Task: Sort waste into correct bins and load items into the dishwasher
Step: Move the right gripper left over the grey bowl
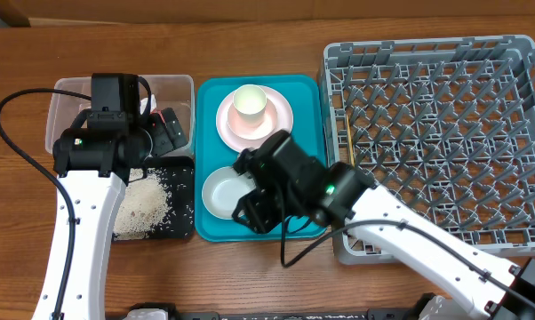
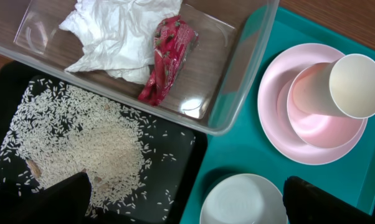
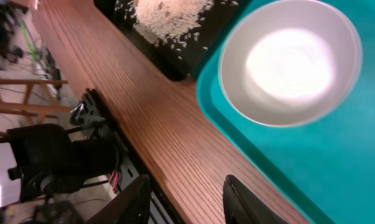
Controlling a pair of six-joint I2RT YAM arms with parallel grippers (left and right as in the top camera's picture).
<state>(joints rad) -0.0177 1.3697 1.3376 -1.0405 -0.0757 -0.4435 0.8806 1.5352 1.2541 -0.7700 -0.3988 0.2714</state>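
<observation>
In the clear tub (image 2: 237, 81) lie a crumpled white napkin (image 2: 122, 34) and a red wrapper (image 2: 169, 59). Rice (image 2: 81, 143) is spread over the black tray (image 2: 175, 162). A white cup (image 2: 346, 87) stands upright in the pink bowl on the pink plate (image 2: 281, 137). Nearer me is the white bowl (image 2: 243, 202), empty. My left gripper (image 2: 184, 205) hangs open above the black tray's edge, holding nothing. My right gripper (image 3: 187, 205) is open and empty over the teal tray, just off the bowl (image 3: 290, 62). Chopsticks (image 1: 348, 133) lie along the left side of the grey dish rack (image 1: 427, 46).
Plate, cup and bowl rest on a flat teal tray (image 1: 305, 89) between the bins and the rack. The right arm (image 1: 383, 222) crosses the rack's front left corner. Black stands and cables (image 3: 63, 155) sit below the wooden table's front edge (image 3: 144, 112).
</observation>
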